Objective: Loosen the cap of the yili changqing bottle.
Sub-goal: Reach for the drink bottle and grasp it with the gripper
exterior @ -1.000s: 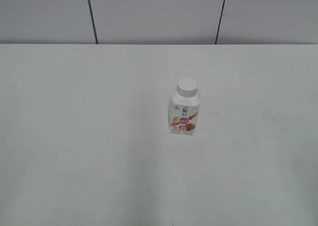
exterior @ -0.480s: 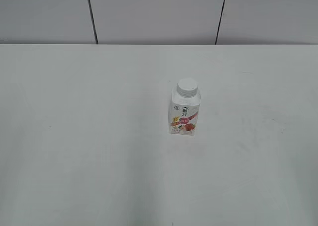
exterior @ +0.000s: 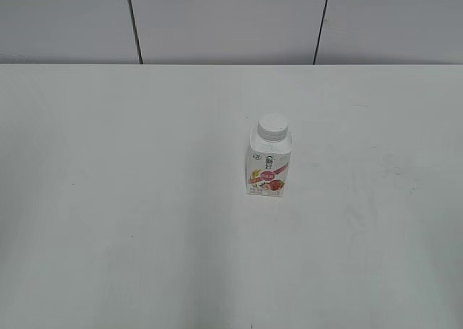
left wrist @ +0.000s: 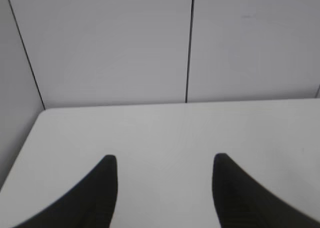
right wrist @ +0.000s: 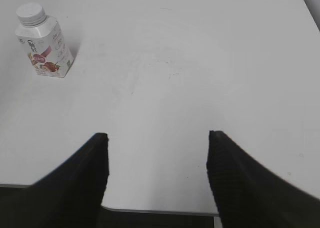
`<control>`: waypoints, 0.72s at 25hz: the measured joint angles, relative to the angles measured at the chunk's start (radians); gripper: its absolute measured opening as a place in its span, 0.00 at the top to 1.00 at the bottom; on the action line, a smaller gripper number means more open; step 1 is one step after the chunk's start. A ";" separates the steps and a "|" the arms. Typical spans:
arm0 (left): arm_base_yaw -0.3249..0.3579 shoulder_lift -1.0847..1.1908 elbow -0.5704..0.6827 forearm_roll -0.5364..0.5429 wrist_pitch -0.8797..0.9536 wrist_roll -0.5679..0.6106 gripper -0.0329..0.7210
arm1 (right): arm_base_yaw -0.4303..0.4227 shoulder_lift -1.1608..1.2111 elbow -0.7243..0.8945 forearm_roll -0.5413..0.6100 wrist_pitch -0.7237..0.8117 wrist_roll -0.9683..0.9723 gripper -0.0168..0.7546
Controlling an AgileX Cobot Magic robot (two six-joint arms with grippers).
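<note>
Fingers of the left gripper, two dark tapered pads, stand spread apart with only bare white tabletop between them; nothing is held. Ahead of this gripper the table runs to a grey panelled wall with dark vertical seams, and the bottle does not show in the left wrist view.

The right gripper is likewise spread wide and empty, its ribbed black fingers hanging near the table's near edge. Well ahead of it and off to its left stands the yili changqing bottle, a small white squarish carton-like bottle with sloped shoulders and a red-pink strawberry label. It is upright on the table, well apart from both fingers. On its neck sits the cap, a small round white plastic screw cap with a ribbed edge, seated level on the bottle.

From the exterior view the bottle stands alone, slightly right of the table's middle, label facing the camera, cap on top. Neither arm appears in that view.
</note>
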 joint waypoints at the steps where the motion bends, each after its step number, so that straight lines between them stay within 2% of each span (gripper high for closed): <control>1: 0.000 0.025 0.000 0.007 -0.056 0.002 0.44 | 0.000 0.000 0.000 0.000 0.000 0.000 0.34; 8: 0.000 0.198 0.011 0.015 -0.337 0.003 0.44 | 0.000 0.000 0.000 0.000 0.000 0.000 0.34; 15: 0.000 0.396 0.099 0.008 -0.620 0.003 0.44 | 0.000 0.000 0.000 0.000 0.000 0.000 0.34; 18: 0.000 0.466 0.110 0.008 -0.683 0.003 0.44 | 0.000 0.000 0.000 0.000 0.000 0.000 0.34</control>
